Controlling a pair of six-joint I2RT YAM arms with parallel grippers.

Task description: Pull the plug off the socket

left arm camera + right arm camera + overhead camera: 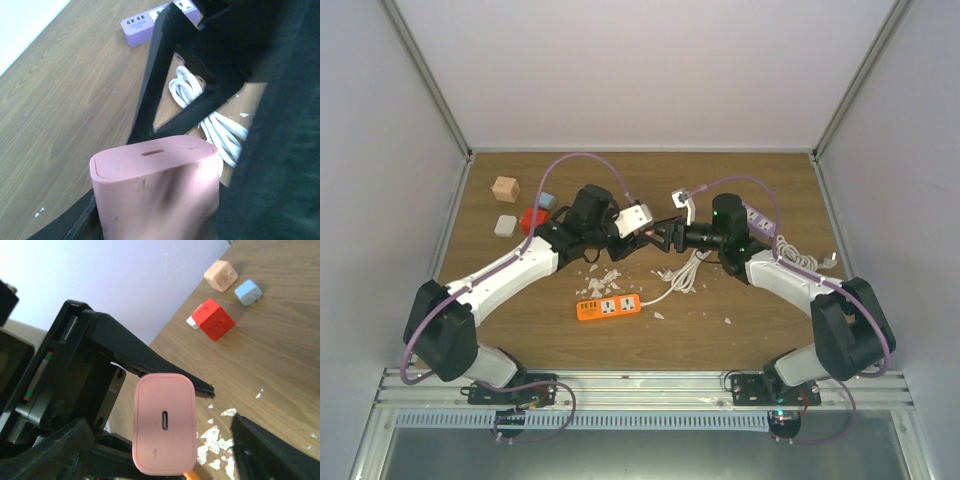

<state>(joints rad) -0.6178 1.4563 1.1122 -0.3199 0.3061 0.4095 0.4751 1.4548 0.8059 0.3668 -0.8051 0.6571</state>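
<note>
The plug [636, 217] is a small rounded block, pinkish in both wrist views, and it hangs in the air over the middle of the table. My left gripper [642, 228] is shut on it. In the left wrist view the plug [155, 185] fills the space between the jaws. My right gripper [665, 240] faces it, open. In the right wrist view its two fingers stand apart on either side of the plug [164, 422], whose slot faces the camera. The socket [608, 307], a short orange strip, lies flat on the table nearer the arms, with nothing plugged in.
A purple power strip [757, 218] and a coiled white cable [685, 275] lie under the right arm. At the back left sit a tan cube [505, 188], a light-blue cube [546, 201], a red cube [532, 220] and a small white cube [505, 226]. White scraps [605, 278] litter the middle.
</note>
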